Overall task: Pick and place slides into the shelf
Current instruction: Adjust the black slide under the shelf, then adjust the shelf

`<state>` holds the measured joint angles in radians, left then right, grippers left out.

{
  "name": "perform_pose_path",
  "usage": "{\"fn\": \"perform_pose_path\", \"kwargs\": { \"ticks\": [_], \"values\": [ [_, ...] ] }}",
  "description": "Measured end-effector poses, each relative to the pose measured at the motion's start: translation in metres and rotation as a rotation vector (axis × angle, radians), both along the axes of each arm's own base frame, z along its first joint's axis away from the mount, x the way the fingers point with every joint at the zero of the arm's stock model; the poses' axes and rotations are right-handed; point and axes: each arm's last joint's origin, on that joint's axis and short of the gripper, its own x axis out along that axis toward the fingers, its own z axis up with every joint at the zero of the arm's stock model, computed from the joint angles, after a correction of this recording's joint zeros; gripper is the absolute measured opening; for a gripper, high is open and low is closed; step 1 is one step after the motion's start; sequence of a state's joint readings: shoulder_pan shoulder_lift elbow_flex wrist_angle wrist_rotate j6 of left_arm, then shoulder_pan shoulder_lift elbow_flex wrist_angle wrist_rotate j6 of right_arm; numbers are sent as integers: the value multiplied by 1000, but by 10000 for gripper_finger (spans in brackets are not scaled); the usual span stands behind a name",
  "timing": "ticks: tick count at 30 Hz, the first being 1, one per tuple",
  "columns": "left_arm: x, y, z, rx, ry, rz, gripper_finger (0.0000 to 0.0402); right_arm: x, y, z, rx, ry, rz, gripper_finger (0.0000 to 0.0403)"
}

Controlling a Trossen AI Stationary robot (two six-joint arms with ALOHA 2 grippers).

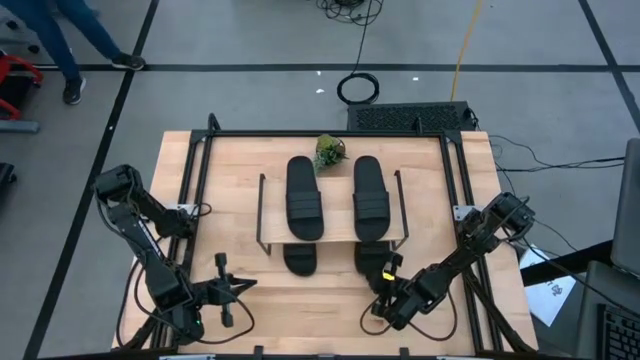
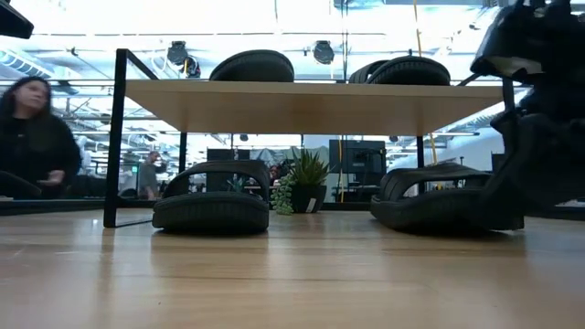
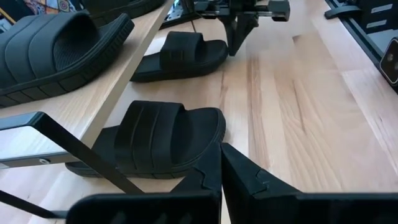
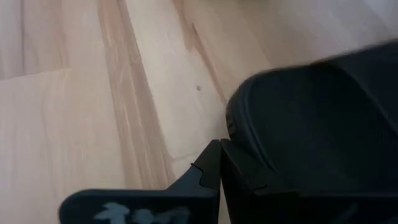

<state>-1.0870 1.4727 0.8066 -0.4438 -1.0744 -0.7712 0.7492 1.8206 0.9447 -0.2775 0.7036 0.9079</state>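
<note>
The shelf (image 1: 338,212) stands mid-table; in the low view its top board (image 2: 311,105) spans the picture. Two black slides (image 1: 304,198) (image 1: 371,197) lie on the top board. Two more lie on the table under it, with their near ends (image 1: 299,259) (image 1: 371,262) sticking out toward the near edge. My right gripper (image 1: 384,272) is shut at the near end of the right lower slide (image 4: 298,112). My left gripper (image 1: 248,285) is shut and waits near the table's near-left side, facing the left lower slide (image 3: 155,137). My right gripper stands with its shut fingers (image 4: 214,165) against the rim of the right lower slide's near end (image 4: 231,134), coming slanted down from the table's right side. The slide lies flat on the table, its far part under the shelf. Whether the fingers press on it, I cannot tell.
A small potted plant (image 1: 328,152) stands behind the shelf at the far side. Black frame rails (image 1: 195,190) (image 1: 455,190) run along the table's left and right. Bare wood lies between the grippers at the near edge. A person (image 2: 32,137) is in the room beyond.
</note>
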Motion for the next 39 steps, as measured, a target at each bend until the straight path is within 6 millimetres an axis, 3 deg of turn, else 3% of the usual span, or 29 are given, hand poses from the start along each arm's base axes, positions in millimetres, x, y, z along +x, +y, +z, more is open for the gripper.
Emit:
{"fn": "perform_pose_path", "kwargs": {
  "ticks": [3,8,12,17,23,30,35,39],
  "values": [
    [0,0,0,9,1,-3,5,3,5,2,10,-31,55,0],
    [-2,-1,1,124,13,-59,5,-1,28,23,47,-99,294,0],
    [-4,-4,2,135,3,-80,5,-19,45,51,42,-168,468,0],
    [-8,-3,1,81,-36,-28,5,-56,45,89,-44,-287,409,0],
    [-14,7,-3,42,-36,56,5,-94,38,119,-115,-426,329,0],
    [-17,13,-4,30,-32,99,5,-113,14,144,-255,-524,244,0],
    [-17,13,-5,0,-9,99,5,-117,-13,153,-300,-472,219,0],
    [-17,12,-5,-11,-12,102,5,-122,-39,151,-290,-316,213,0]
  ]
}}
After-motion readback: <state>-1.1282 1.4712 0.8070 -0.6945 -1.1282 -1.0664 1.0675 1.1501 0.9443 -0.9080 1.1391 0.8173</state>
